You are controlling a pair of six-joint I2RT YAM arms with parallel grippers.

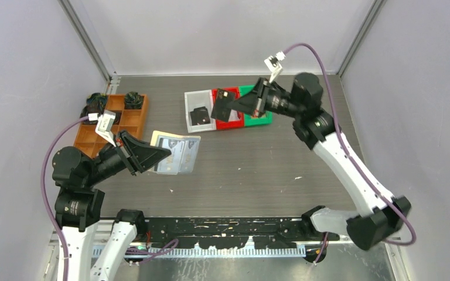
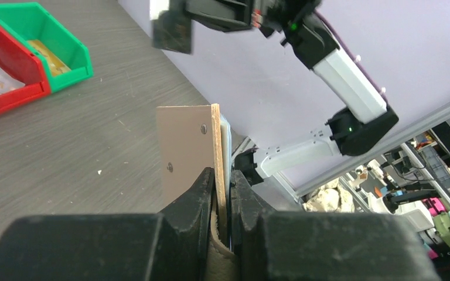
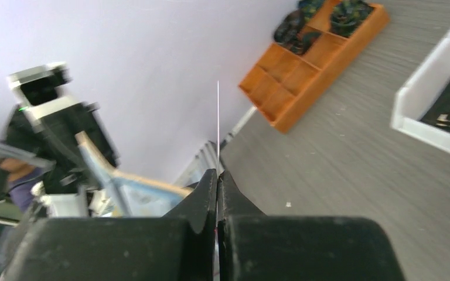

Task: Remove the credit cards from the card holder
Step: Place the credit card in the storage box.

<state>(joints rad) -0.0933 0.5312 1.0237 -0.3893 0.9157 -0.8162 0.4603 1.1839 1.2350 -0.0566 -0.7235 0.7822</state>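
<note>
The tan card holder [image 1: 174,153] hangs open above the table, pinched at one edge by my left gripper [image 1: 165,153]. Its clear sleeves show pale credit cards [image 1: 183,151]. In the left wrist view the card holder [image 2: 183,146] stands edge-on between the shut fingers of the left gripper [image 2: 222,178]. My right gripper [image 1: 235,105] is shut on one dark-looking credit card [image 1: 221,105], held in the air over the red bin [image 1: 232,116]. From the right wrist that card [image 3: 218,126] is a thin upright line rising out of the right gripper [image 3: 217,173].
A white bin [image 1: 191,111] holds a black item [image 1: 200,116]; next to it stand the red bin and a green bin [image 1: 258,119]. The red bin [image 2: 17,70] has pale cards inside. An orange compartment tray [image 1: 123,120] sits at the left.
</note>
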